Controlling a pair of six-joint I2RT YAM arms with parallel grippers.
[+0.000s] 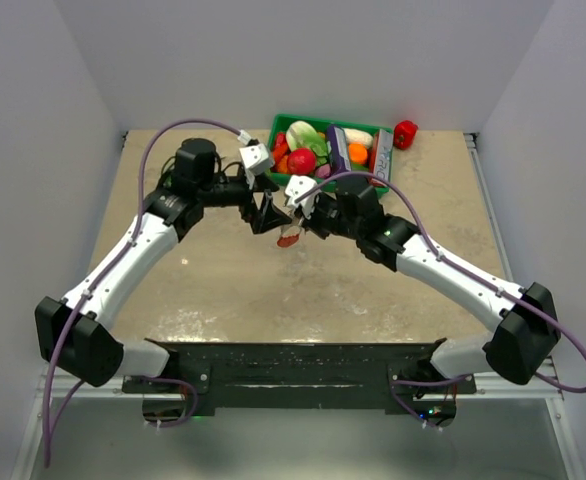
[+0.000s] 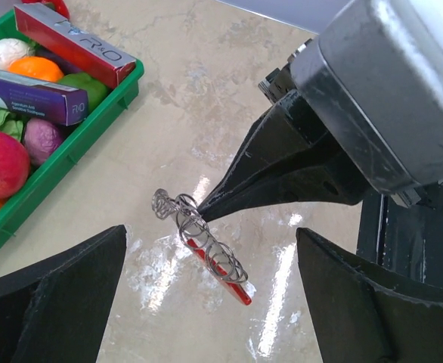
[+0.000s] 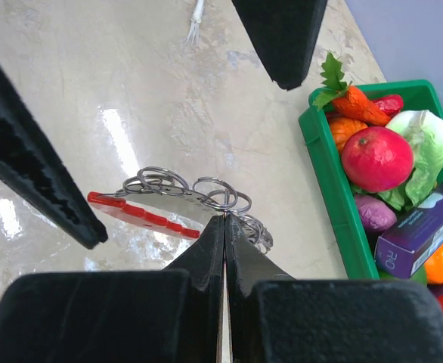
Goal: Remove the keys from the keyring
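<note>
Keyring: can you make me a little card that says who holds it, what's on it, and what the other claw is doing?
thing: keyring, a bunch of silvery rings
hanging on it: red tag
keys: none that I can make out
held by: right gripper, shut on the rings
where: up off the table
left gripper: open, one finger on each side of the bunch, not touching
nearby: green tray of toy food and boxes
</note>
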